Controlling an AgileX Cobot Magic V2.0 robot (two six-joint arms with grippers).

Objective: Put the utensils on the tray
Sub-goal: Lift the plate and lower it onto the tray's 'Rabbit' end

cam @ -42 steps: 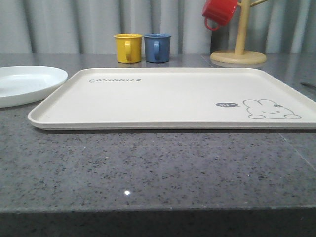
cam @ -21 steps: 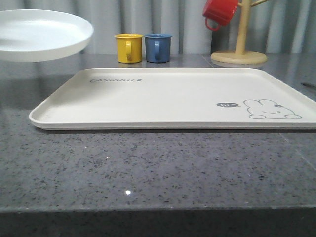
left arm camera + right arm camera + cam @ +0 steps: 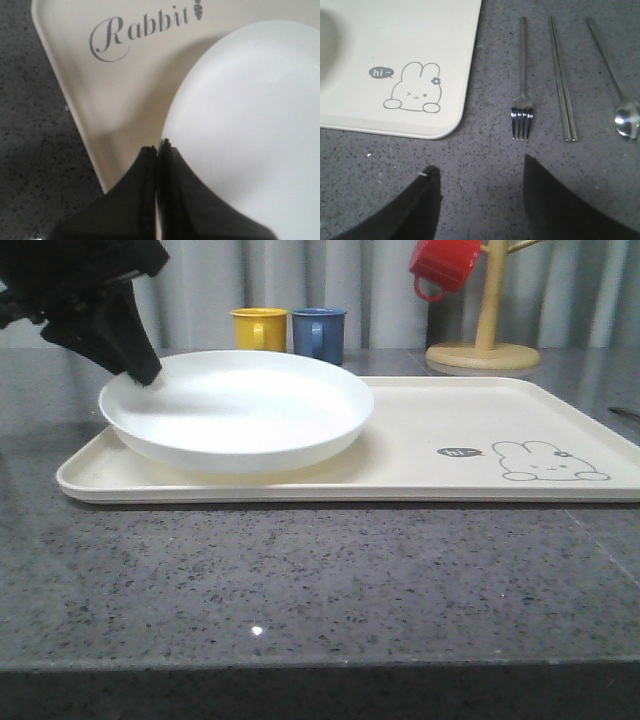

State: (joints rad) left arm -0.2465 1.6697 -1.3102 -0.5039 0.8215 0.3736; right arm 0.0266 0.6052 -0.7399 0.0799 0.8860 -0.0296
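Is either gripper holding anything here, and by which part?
The left gripper pinches the white plate by its rim, over the tray. The right gripper is open, holding nothing.

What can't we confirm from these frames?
- Front view: whether the plate rests flat on the tray or is still lifted; its own body hides the underside.
- Left wrist view: plate rim where the left gripper pinches it, covered by the jaws.
- Right wrist view: right side of the spoon bowl, cut off by the frame edge.
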